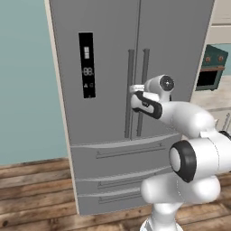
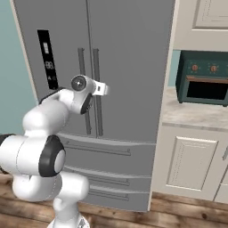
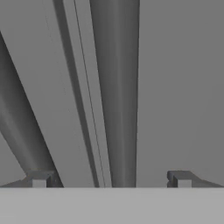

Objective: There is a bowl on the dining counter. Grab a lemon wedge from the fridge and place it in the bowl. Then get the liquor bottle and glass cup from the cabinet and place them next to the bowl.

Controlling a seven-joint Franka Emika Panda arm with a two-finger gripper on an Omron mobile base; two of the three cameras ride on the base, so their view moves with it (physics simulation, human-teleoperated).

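The fridge (image 1: 113,76) takes up most of the left base view, from the top edge to the wooden floor (image 1: 31,189) at the bottom, both doors shut and three drawers below. Its black display panel (image 1: 86,64) sits upper left of centre. In the right base view a cream lower cabinet (image 2: 191,164) stands at lower right with a green oven (image 2: 202,78) on the counter above it.

The two vertical bar handles (image 1: 137,90) run down the middle of the frame, either side of the door seam. In the hand view one handle (image 3: 118,87) rises up the centre, between the two fingertips (image 3: 39,179) at the bottom corners.

The gripper (image 2: 103,89) sits right at these bars, spread to its widest and holding nothing (contact with the bar cannot be told).

The door is probably heavy, rigid and held by a seal, so it will want a firm, steady pull. The smooth bar could slip; taking it at mid-height, fingers closed squarely across it, looks safest. The lemon wedge is presumably inside, hidden.
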